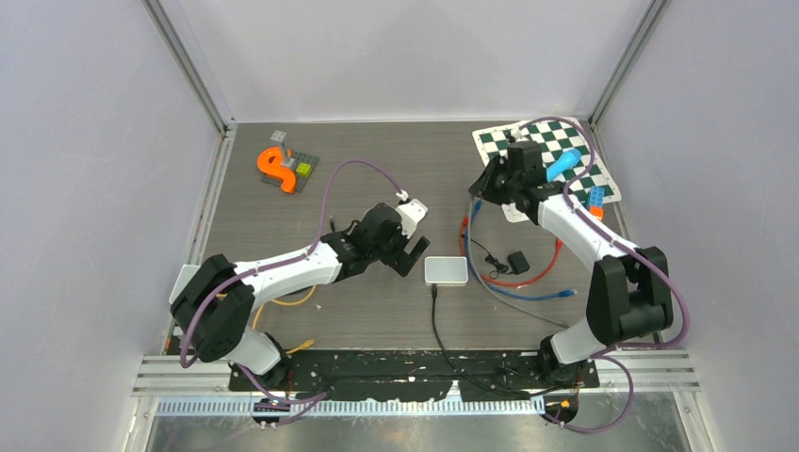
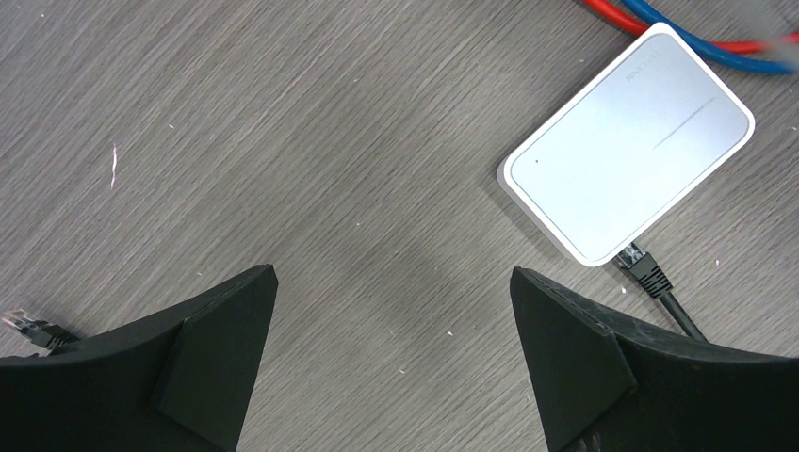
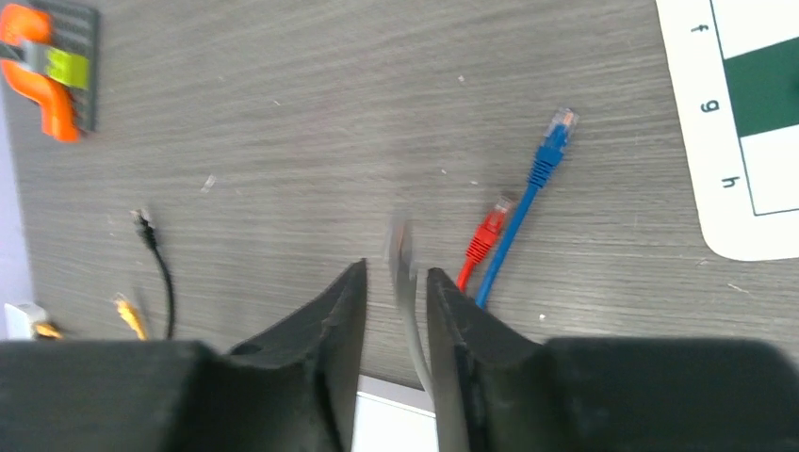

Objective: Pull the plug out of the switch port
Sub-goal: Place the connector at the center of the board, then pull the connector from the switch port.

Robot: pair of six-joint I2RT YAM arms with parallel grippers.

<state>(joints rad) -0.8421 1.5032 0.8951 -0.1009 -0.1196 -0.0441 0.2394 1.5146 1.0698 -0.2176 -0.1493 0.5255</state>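
The white switch (image 1: 446, 270) lies flat mid-table, and a black plug (image 2: 641, 268) on a black cable (image 1: 435, 315) sits in its near edge. My left gripper (image 1: 410, 254) hovers just left of the switch (image 2: 629, 155), open wide (image 2: 391, 282) with only bare table between its fingers. My right gripper (image 1: 490, 184) is raised at the back right. In the right wrist view a blurred grey plug (image 3: 400, 240) on a grey cable stands between its jaws (image 3: 396, 273). The jaws are slightly apart, with a gap on the plug's left side. The switch's corner (image 3: 396, 424) shows below.
Red (image 3: 485, 235) and blue (image 3: 546, 155) plugs lie on the table to the right of the grey one. A chessboard mat (image 1: 546, 155) fills the back right corner. An orange piece on a grey plate (image 1: 278, 169) sits back left. A small black adapter (image 1: 517, 261) and a yellow cable (image 1: 287, 301) lie nearer.
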